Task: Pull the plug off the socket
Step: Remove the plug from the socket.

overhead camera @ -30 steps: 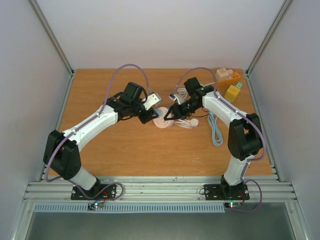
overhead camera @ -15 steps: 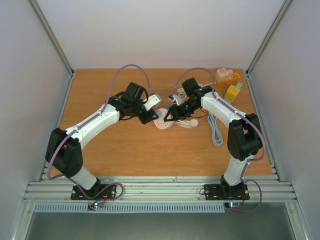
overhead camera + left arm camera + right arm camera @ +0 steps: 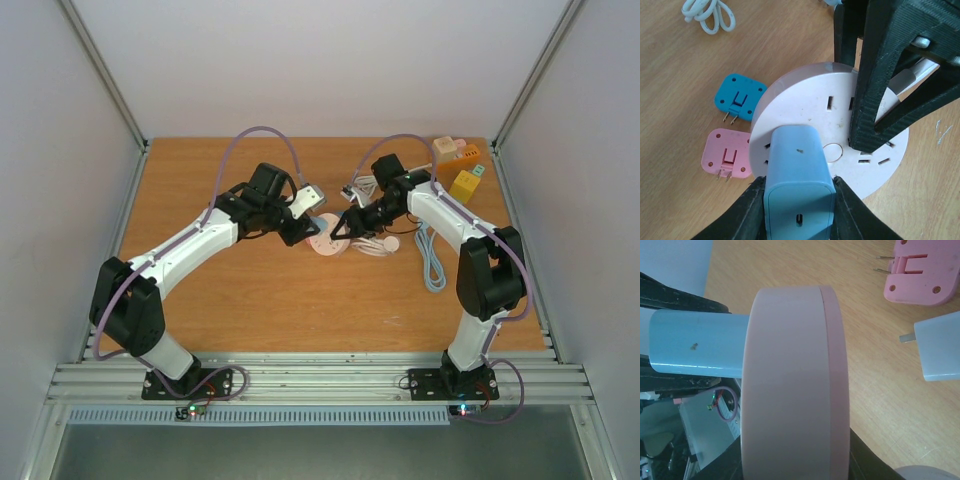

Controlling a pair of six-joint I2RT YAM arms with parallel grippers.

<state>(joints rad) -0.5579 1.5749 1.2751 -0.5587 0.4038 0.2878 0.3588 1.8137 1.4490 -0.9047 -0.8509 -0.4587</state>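
A round pale pink socket [image 3: 805, 105] is held tilted above mid table [image 3: 325, 243]. A light blue plug [image 3: 797, 180] sits in its face near the rim, its base flush against the socket [image 3: 790, 380]. My left gripper [image 3: 799, 200] is shut on the plug's sides. My right gripper [image 3: 792, 460] is shut across the socket's thickness, and one of its black fingers [image 3: 875, 75] rests on the socket's slotted face. In the right wrist view the plug [image 3: 695, 342] sticks out to the left of the socket. The plug's prongs are hidden.
Loose blue [image 3: 739, 97] and pink [image 3: 726, 159] adapters lie below the socket, with a white cable coil [image 3: 707, 15] farther off. Another pale plug [image 3: 940, 352] lies below its other side. Orange [image 3: 455, 153] and yellow [image 3: 463, 184] blocks sit back right, a grey cable [image 3: 432, 262] right.
The right wrist has shifted slightly back and forth near the socket. Both grips are unchanged and the plug still sits against the socket.
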